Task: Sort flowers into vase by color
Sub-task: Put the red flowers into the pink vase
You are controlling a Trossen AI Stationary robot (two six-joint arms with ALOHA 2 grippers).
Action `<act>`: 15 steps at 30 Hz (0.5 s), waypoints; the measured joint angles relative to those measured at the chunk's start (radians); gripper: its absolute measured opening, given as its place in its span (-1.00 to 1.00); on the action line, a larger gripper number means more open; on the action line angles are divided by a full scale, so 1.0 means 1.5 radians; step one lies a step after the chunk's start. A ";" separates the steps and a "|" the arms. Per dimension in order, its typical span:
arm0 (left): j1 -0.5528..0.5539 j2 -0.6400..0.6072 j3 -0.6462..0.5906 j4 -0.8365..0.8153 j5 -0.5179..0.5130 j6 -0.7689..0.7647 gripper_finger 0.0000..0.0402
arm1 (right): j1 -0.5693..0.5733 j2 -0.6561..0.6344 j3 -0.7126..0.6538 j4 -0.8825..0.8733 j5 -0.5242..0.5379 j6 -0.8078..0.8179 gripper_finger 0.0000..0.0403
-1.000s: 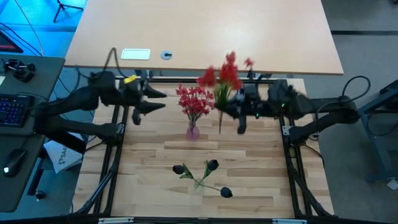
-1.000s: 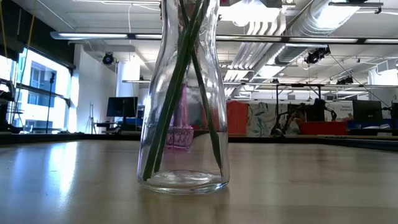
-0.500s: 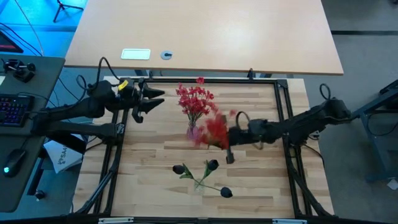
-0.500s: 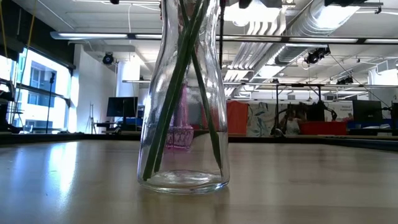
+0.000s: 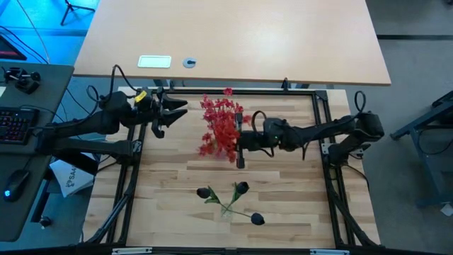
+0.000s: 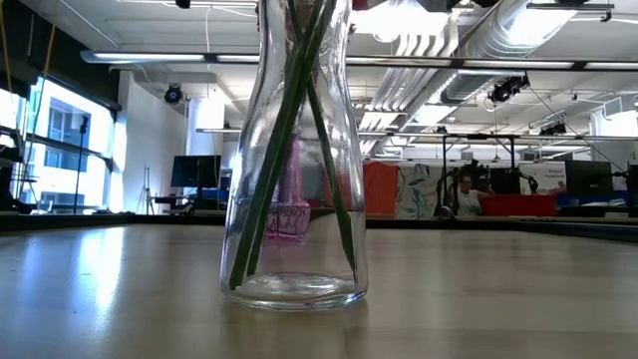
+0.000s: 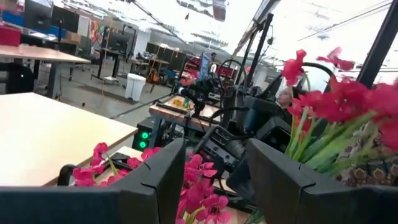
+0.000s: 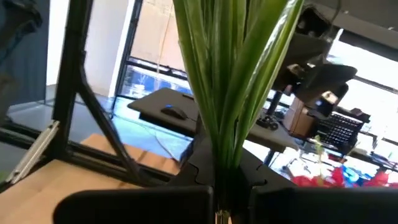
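My right gripper (image 5: 241, 142) reaches in over the table's middle, shut on a bunch of red blossoms (image 5: 221, 140) that overlaps the red flowers (image 5: 219, 108) standing in the pink vase. That vase (image 6: 289, 214) shows only in the low view, behind the clear vase (image 6: 294, 150). The clear vase holds three dark blooms (image 5: 242, 188) by their green stalks (image 6: 284, 140). My left gripper (image 5: 168, 117) waits open at the far left; its wrist view looks at the red flowers (image 7: 199, 186) between its fingers. My right gripper pinches the red bunch by its green stalks (image 8: 222, 146) between its two fingers (image 8: 280, 199); the stalks and leaves fan out beyond the fingertips. The bunch is lifted clear and tilted, its blossoms pointing toward the table's left, over the pink vase.
A black frame (image 5: 322, 142) borders the wooden work surface. A larger desk (image 5: 233, 35) lies beyond the far edge, with a white card (image 5: 154, 61) and a small round thing (image 5: 189, 62) on it. Bare wood shows left and right of the clear vase.
My right gripper has carried the red bunch from the far edge down toward the table's middle, then left and back toward the pink vase. The bunch has tipped from upright to leaning left and now overlaps the flowers in that vase.
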State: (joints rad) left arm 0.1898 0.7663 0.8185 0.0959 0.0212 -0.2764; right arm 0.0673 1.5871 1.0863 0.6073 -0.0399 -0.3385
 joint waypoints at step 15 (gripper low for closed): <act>0.000 0.000 0.000 -0.001 0.000 0.032 -0.20 | -0.031 0.004 -0.006 0.001 -0.017 0.034 -1.00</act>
State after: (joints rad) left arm 0.1898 0.7662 0.8185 0.0944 0.0208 -0.2291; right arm 0.0208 1.5925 1.0779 0.6094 -0.0649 -0.2880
